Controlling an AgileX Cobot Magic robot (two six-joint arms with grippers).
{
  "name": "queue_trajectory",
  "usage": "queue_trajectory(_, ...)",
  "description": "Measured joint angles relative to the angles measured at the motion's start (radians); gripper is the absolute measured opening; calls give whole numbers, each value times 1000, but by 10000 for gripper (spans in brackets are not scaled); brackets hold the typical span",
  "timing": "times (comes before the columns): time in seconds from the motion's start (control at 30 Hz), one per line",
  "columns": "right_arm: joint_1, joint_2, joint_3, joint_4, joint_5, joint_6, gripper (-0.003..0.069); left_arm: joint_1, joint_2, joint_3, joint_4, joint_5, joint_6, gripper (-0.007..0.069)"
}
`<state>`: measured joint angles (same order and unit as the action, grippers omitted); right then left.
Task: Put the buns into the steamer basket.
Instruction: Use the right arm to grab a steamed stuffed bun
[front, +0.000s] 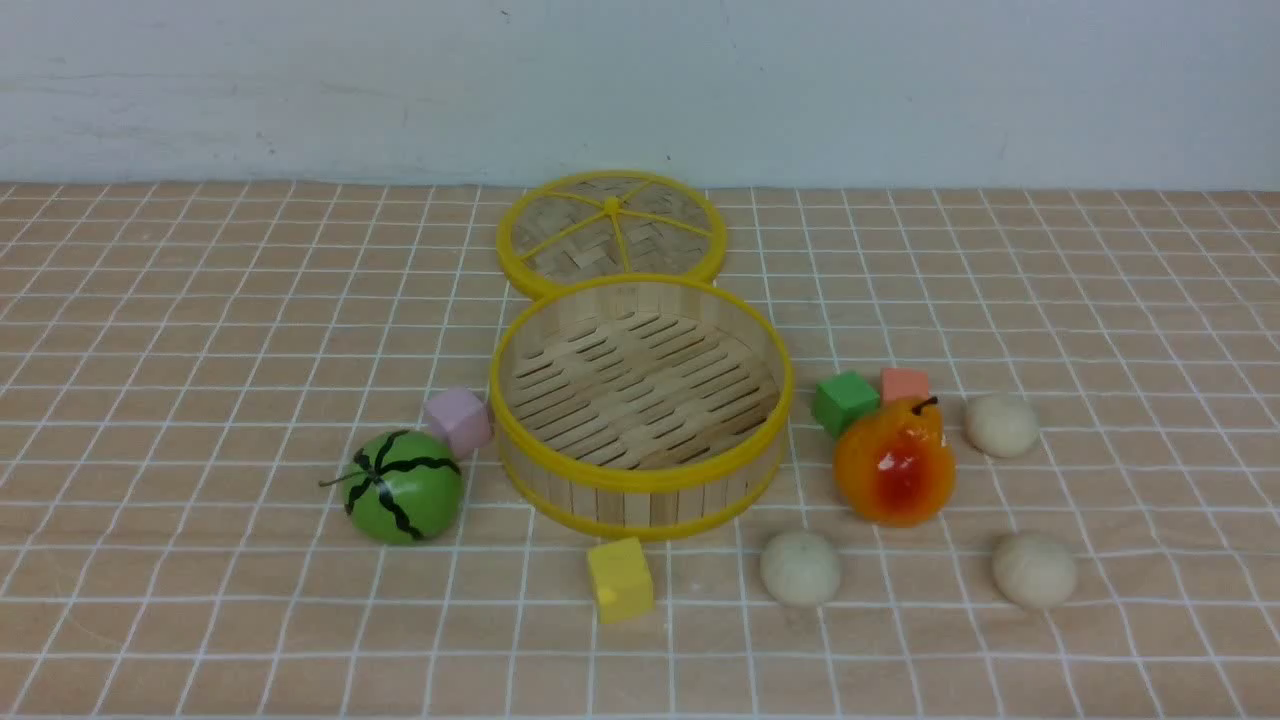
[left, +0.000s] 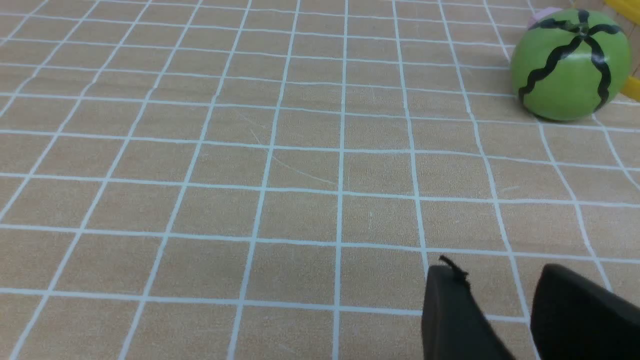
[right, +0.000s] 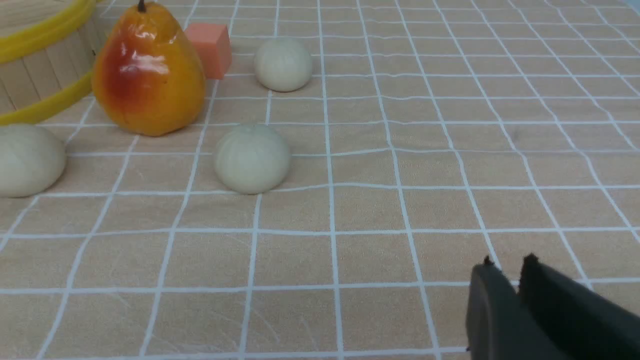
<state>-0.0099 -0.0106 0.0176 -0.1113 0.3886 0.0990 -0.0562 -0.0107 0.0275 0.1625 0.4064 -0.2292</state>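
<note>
So far nothing's done: basket (front: 640, 500) empty at centre, three buns (front: 800, 567) lying lower right. Left claw (left: 497, 267) slightly apart, right claw (right: 509, 262) nearly together, both empty.

Pale wall (front: 300, 80) behind gridded tabletop (front: 150, 350)

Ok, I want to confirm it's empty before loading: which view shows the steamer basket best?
The front view: the whole steamer basket shows, slatted floor bare. The right wrist view catches only part of its wall and yellow rims; the left wrist view only a sliver of yellow rim.
</note>
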Motion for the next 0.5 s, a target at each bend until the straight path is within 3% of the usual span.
queue_trajectory(0.5, 0, 0, 1, 0, 0, 0, 105, 0, 0, 0, 0, 0, 0, 238)
